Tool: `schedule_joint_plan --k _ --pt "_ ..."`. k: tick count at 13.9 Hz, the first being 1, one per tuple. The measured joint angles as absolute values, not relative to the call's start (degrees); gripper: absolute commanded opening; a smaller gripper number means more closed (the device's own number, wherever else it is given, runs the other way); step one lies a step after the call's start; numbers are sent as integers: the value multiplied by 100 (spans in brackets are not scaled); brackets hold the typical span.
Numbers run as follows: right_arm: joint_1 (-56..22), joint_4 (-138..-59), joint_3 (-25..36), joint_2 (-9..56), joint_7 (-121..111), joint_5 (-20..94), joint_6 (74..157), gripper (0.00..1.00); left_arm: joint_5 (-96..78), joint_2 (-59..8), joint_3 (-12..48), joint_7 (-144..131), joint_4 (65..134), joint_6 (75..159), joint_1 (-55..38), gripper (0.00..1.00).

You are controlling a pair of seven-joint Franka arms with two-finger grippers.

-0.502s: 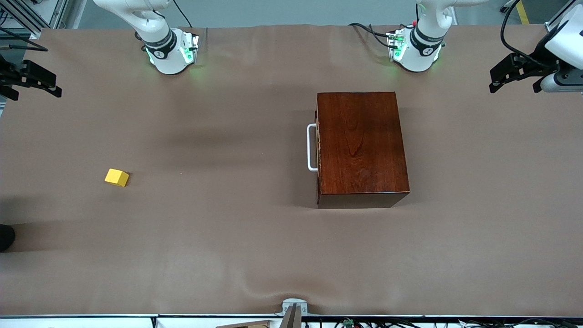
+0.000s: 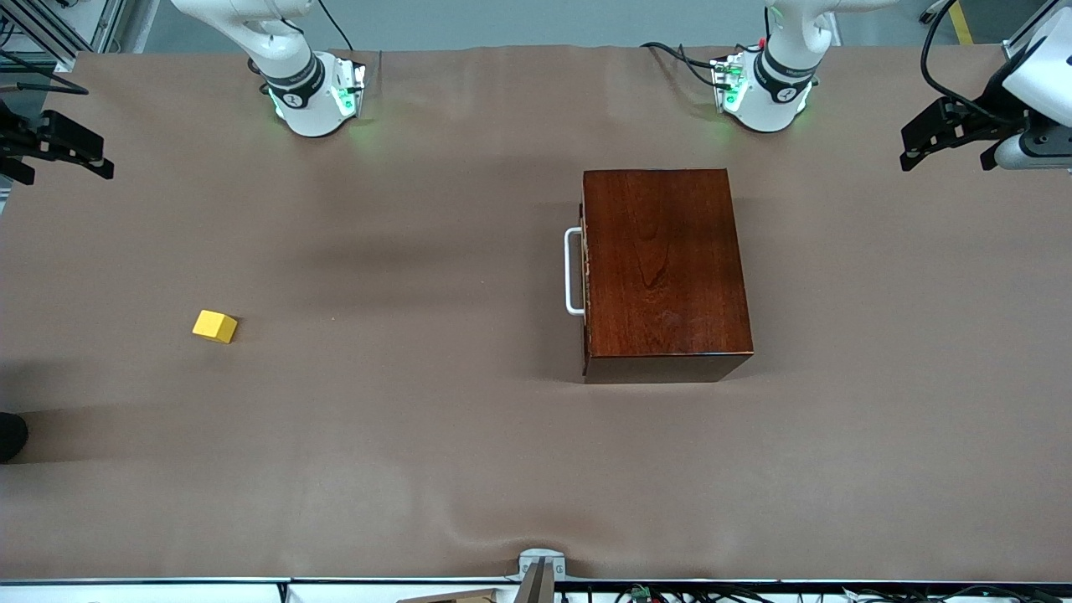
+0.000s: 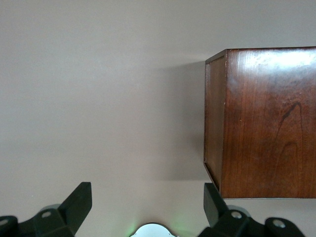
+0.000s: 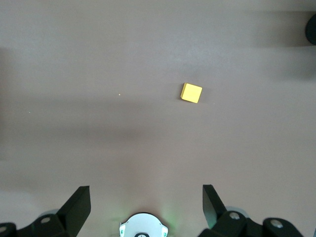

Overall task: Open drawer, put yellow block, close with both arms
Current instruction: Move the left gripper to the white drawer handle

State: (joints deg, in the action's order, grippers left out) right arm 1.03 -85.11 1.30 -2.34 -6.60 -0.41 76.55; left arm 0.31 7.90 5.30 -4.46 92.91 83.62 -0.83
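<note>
The dark mahogany box (image 2: 662, 268) stands on the table toward the left arm's end. Its drawer is shut, and the white handle (image 2: 574, 272) faces the right arm's end. The yellow block (image 2: 214, 326) lies on the cloth toward the right arm's end, nearer the front camera than the box's middle. My left gripper (image 2: 925, 142) hangs open and empty over the table's edge at its own end. In the left wrist view (image 3: 146, 202) it shows the box (image 3: 266, 123). My right gripper (image 2: 63, 159) hangs open and empty over its own end of the table. In the right wrist view (image 4: 146, 205) it shows the block (image 4: 191, 93).
Brown cloth (image 2: 402, 435) covers the table, with a wrinkle near the front edge. A metal clamp (image 2: 540, 568) sits at the front edge. A dark round object (image 2: 10, 435) shows at the table's edge at the right arm's end.
</note>
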Motion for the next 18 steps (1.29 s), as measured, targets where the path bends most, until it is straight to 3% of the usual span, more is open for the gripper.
schedule_joint_plan --k 10,18 --pt "103 -8516 124 -234 -661 -34 7655 100 31 537 1034 -488 9145 8362 -90 100" --pt "103 -8519 123 -234 -661 -34 7655 100 31 -432 2467 -1636 8845 8420 -217 100"
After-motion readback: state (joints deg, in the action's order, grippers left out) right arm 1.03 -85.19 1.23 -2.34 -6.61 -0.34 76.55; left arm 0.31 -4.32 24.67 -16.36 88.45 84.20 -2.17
